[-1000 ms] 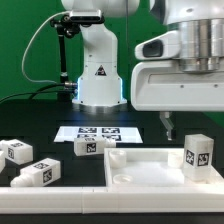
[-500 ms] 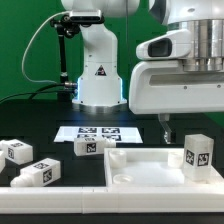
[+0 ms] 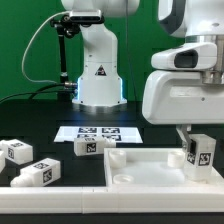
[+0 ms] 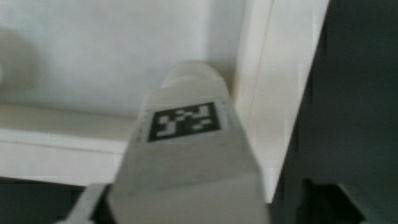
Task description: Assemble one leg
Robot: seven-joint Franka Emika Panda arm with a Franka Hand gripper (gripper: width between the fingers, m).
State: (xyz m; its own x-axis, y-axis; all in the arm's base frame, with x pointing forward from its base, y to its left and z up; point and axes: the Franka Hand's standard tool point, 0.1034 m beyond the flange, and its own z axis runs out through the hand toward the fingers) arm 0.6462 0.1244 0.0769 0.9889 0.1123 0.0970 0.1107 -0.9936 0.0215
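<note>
Seen from the exterior view, the leg (image 3: 201,156) stands upright on the tray (image 3: 150,170) at its right end, with the gripper (image 3: 186,142) lowered over it; only one finger is visible, so its opening cannot be told. Four more blocks lie on the table. In the wrist view, the leg (image 4: 182,135) fills the centre, tag up. Both fingers should be centred across it before closing.
</note>
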